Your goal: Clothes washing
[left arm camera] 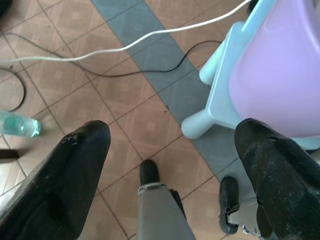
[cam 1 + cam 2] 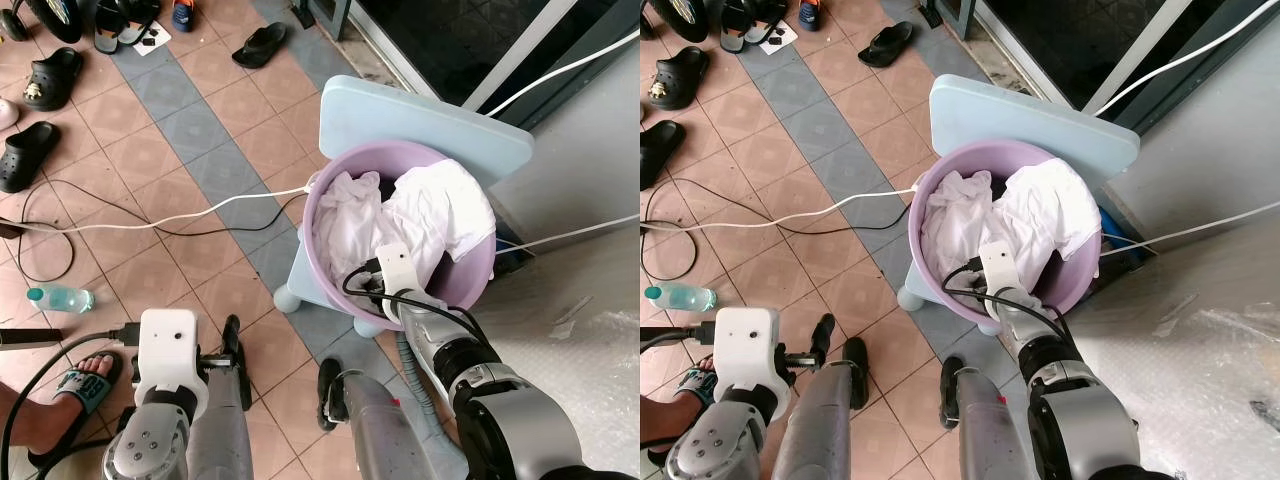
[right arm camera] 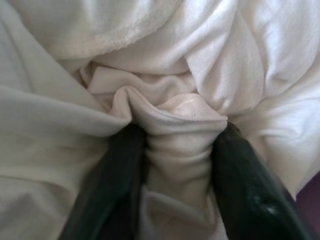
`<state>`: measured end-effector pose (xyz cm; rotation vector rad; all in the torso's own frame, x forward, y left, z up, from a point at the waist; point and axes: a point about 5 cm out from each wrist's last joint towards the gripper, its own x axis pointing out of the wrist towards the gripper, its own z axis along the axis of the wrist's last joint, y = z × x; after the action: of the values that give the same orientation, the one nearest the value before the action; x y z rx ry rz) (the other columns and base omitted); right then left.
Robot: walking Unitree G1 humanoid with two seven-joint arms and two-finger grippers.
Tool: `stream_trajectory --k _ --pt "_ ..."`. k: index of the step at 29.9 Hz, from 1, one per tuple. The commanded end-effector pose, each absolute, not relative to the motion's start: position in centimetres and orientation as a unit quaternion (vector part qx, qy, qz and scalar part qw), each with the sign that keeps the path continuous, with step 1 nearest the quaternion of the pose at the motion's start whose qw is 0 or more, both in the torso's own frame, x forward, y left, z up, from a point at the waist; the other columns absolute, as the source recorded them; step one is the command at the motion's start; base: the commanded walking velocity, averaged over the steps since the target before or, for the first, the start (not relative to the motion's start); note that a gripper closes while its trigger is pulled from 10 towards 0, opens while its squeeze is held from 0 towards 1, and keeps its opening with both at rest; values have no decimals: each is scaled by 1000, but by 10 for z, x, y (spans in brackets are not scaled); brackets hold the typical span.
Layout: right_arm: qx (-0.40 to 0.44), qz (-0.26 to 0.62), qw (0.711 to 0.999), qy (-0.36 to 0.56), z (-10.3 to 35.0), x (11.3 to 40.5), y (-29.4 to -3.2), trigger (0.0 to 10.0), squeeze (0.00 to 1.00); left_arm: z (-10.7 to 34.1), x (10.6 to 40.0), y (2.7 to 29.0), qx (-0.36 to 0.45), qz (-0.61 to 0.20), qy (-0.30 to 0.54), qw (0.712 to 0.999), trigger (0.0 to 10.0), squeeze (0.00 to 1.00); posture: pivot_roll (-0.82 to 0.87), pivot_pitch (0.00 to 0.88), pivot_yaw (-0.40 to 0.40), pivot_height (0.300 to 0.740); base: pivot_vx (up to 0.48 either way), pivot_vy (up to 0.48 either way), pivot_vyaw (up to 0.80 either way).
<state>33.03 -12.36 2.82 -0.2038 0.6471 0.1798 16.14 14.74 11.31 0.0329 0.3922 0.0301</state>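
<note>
A lilac plastic basin (image 2: 470, 280) full of white clothes (image 2: 420, 215) stands on a pale blue stool (image 2: 420, 115). My right arm reaches down into the basin, and its wrist camera housing (image 2: 392, 264) sits over the cloth. In the right wrist view my right gripper (image 3: 177, 145) is shut on a bunched fold of white cloth (image 3: 175, 117), a black finger (image 3: 245, 185) on each side. My left gripper (image 1: 170, 145) hangs open over the tiled floor beside the stool, nothing between its fingers (image 1: 65, 175).
A white cable (image 2: 180, 220) and a black cable (image 2: 60, 205) cross the floor. A water bottle (image 2: 60, 298) lies at left, sandals (image 2: 40, 80) beyond. A person's sandalled foot (image 2: 85, 380) stands near my left arm. A glass door frame (image 2: 520, 50) is behind the stool.
</note>
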Motion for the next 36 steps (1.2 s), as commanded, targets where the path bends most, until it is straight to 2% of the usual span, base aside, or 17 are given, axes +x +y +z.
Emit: stream_trajectory --k 1,12,14,17,18,22,23,25,29,32,35,36 --pt "-99 72 921 370 5 311 -136 0 0 109 157 148 21 20 209 977 10000 0 162 458 -130 740 0 0 0" --pt "-49 81 953 288 32 334 -132 0 0 104 182 148 33 6 190 981 10000 0 113 375 -117 740 0 0 0" --pt "-56 76 968 233 51 347 -135 0 0 105 199 149 61 -2 167 984 10000 0 116 309 -99 740 0 0 0" --pt "-41 70 976 203 66 356 -136 0 0 108 210 148 66 -5 152 986 10000 0 120 266 -87 740 0 0 0" --pt "-30 65 981 182 77 363 -135 0 0 107 220 149 66 -6 145 987 10000 0 111 223 -74 740 0 0 0" --pt "-15 59 986 156 89 370 -136 0 0 108 226 149 69 -9 138 988 10000 0 104 201 -69 740 0 0 0" --pt "9 55 992 116 107 377 -135 0 0 106 236 149 73 -14 131 989 10000 0 81 131 -59 740 0 0 0" --pt "36 51 996 67 125 380 -136 0 0 104 243 148 74 -16 123 989 10000 0 69 101 -44 740 0 0 0" --pt "66 51 997 2 145 374 -140 0 0 105 249 143 75 -20 113 991 10000 0 58 53 -22 740 0 0 0" --pt "93 53 993 -54 163 360 -140 0 0 111 266 142 85 -15 87 993 10000 0 28 0 23 740 0 0 0" --pt "95 55 991 -73 169 354 -141 0 0 113 270 142 82 -11 81 993 10000 0 24 0 28 740 0 0 0" --pt "80 41 990 -110 181 336 -147 0 0 117 278 143 73 -1 68 995 10000 0 -6 0 50 740 0 0 0"
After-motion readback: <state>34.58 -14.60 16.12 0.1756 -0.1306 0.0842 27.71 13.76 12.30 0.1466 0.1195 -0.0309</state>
